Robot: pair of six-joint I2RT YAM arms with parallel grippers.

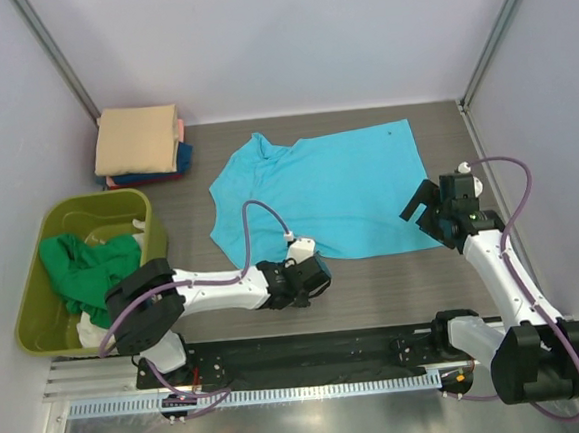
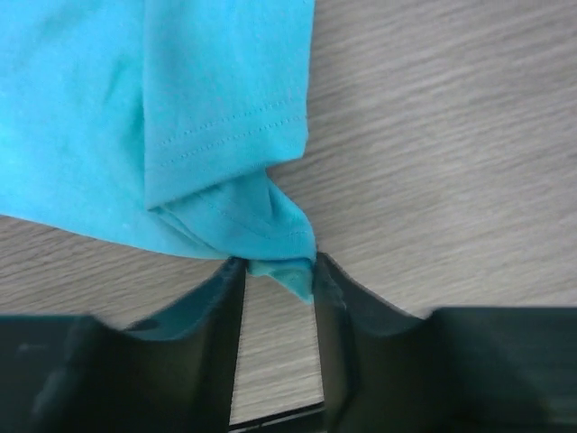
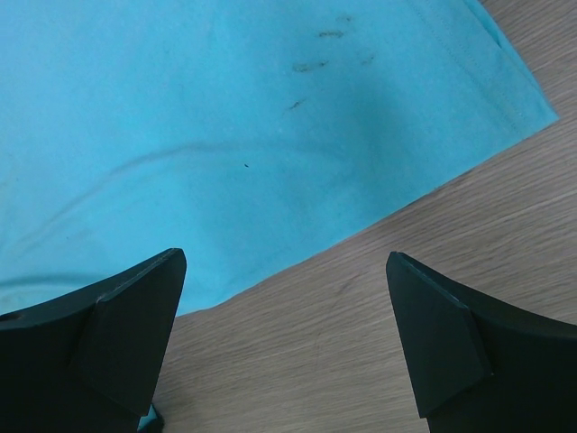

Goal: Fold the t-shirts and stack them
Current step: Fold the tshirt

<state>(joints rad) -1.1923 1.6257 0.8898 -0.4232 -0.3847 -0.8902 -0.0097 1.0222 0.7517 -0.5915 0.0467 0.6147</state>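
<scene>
The turquoise t-shirt [image 1: 327,188] lies spread flat near the middle of the table [image 1: 395,278], collar toward the far left, with one sleeve folded in at the near left edge. The left hand [image 1: 309,275] sits low at that near edge. In the left wrist view its jaws stand narrow, and a small bunched tip of the sleeve hem lies between the fingertips [image 2: 329,289] and touches them, but whether it is truly pinched I cannot tell.

The right hand [image 1: 424,206] is at the shirt's near right corner. Its jaws are spread wide and hold nothing – one finger [image 3: 135,316] is over the cloth, the other over bare wood.

In the far left corner is a stack of folded shirts [image 1: 144,148], tan on top, with dark blue and pink edges showing beneath. Nearer, at the left edge, the olive-yellow bin [image 1: 31,307] holds a crumpled green shirt [image 1: 88,267] and some white cloth [image 1: 88,335].
</scene>
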